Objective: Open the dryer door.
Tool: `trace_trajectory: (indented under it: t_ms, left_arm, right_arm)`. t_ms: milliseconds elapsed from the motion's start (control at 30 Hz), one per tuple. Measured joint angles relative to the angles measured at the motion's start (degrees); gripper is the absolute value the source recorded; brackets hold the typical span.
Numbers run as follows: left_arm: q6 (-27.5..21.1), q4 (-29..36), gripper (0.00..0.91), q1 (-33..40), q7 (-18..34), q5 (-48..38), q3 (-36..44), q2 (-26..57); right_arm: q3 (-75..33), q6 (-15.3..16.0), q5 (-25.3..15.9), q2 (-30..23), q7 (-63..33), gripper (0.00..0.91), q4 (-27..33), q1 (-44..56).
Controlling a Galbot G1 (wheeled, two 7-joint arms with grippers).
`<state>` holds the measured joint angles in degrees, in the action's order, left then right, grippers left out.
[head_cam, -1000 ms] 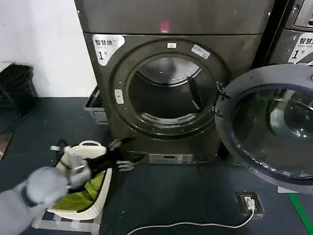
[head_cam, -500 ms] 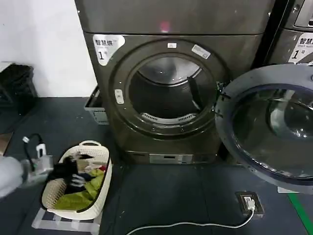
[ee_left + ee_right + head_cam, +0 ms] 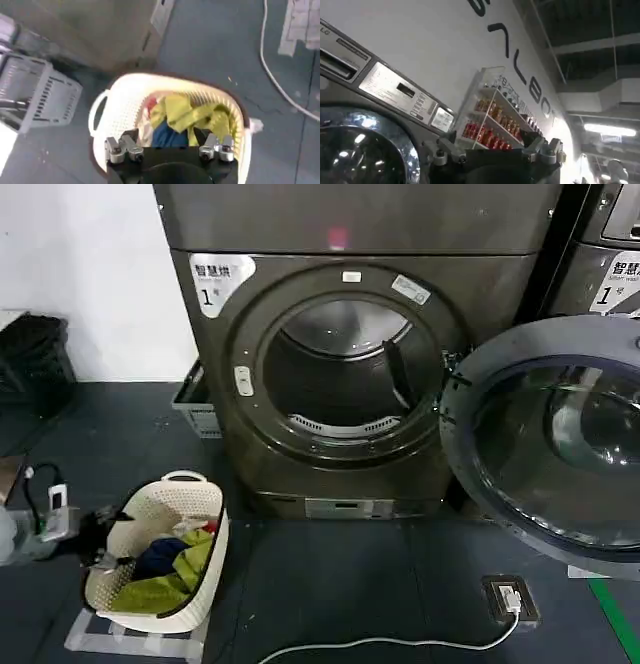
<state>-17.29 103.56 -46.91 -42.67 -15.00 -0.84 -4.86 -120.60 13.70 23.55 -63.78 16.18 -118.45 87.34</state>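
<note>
In the head view, the dryer [image 3: 345, 374] is standing as the landmark, and the dryer door [image 3: 555, 439] is hanging swung wide out beside it on its hinge side, its grey inner face and dark glass turning toward the camera while the round drum opening [image 3: 340, 379] is showing fully uncovered. Judging from that, the opening itself is looking complete, with nothing left except clearing the arms away. In front of the dryer and off toward its latch side, a white laundry basket [image 3: 160, 559] is sitting on the dark floor with clothes in it, and the left gripper [image 3: 100, 534] is hovering just beside the basket's far rim, well apart from the door. A white cable [image 3: 400, 644] is lying on the floor in front of the dryer. In the left wrist view, the left gripper [image 3: 170, 150] is hanging above the basket [image 3: 170, 87] with its 2 fingers spread wide and nothing between them; green, blue and red clothes [image 3: 187, 117] are lying below, near the dryer's base. In the right wrist view, the right gripper [image 3: 497, 152] is pointing up past a chrome-rimmed door [image 3: 365, 145], fingers spread apart and empty; which machine that door belongs to I cannot tell.
</note>
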Motion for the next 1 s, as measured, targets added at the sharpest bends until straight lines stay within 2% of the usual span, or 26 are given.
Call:
trace_trajectory:
  t_ms: [200,567,667,1000]
  left_arm:
    - [0.36,-1.92,0.907,0.35,-2.21,2.34,1.03,-0.20]
    - [0.52,-3.06,0.907,0.60,-0.05,1.70,1.26,-0.33]
    - [0.61,-3.23,0.907,0.57,-0.19,1.69,1.26,0.05]
    - [1.11,-3.38,0.907,0.57,-1.54,2.86,1.24,0.09]
  right_arm:
    - [-0.38,0.15,-0.19,-0.49,-0.31,0.907,-0.57,0.00]
    - [-2.59,0.24,-0.68,-0.33,-0.64,0.907,-0.54,0.89]
    - [-2.97,-0.53,-2.63,-0.38,-0.63,0.907,-0.46,1.16]
    - [-4.27,-0.52,-2.85,-0.51,-0.63,0.907,-0.69,1.48]
